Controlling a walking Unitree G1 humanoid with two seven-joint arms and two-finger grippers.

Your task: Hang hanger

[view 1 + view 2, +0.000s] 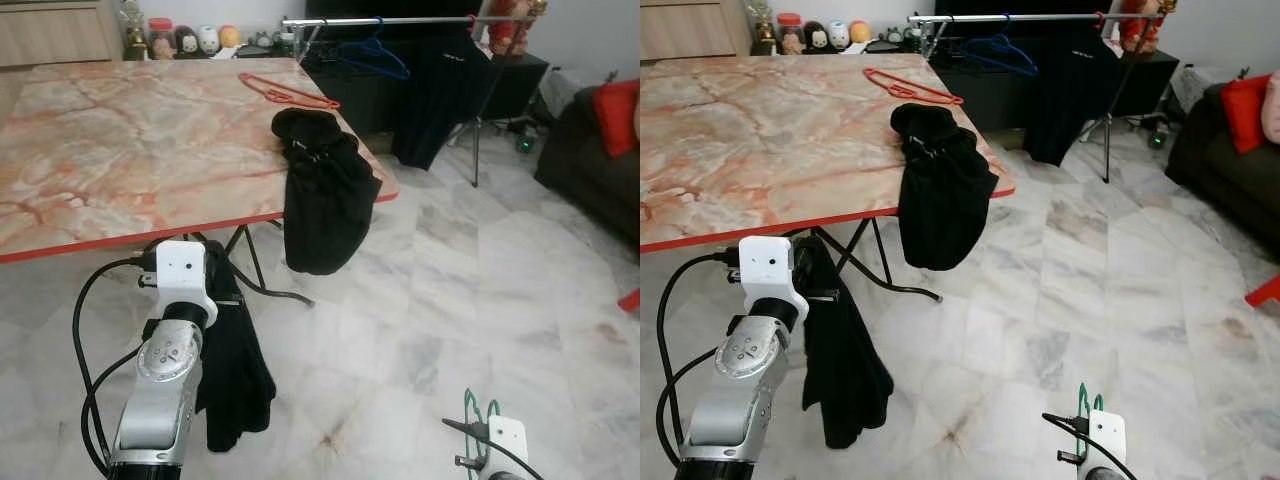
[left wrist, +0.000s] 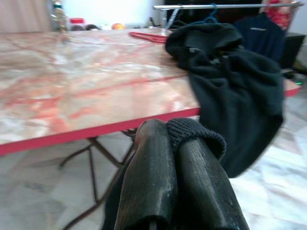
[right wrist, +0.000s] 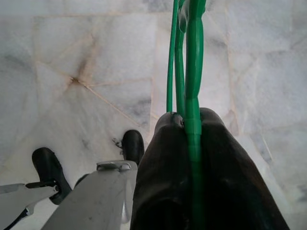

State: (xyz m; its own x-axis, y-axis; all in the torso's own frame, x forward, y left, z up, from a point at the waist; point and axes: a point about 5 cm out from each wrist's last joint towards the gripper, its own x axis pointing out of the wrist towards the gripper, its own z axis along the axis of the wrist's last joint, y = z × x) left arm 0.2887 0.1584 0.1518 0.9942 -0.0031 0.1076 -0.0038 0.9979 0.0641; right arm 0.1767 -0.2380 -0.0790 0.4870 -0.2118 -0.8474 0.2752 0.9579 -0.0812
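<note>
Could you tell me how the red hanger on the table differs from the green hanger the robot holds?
The red hanger lies flat on the marble table, free of any tool; the green hanger is clamped in the right tool, above the floor. Both carry no garment.

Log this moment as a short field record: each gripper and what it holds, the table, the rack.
left gripper: shut on black garment, which hangs toward the floor
right gripper: shut on green hanger
table: marble top, red edge; red hanger lies on it; second black garment drapes over its corner
clothes rack: behind the table; blue hanger and dark shirt hang on it
</note>
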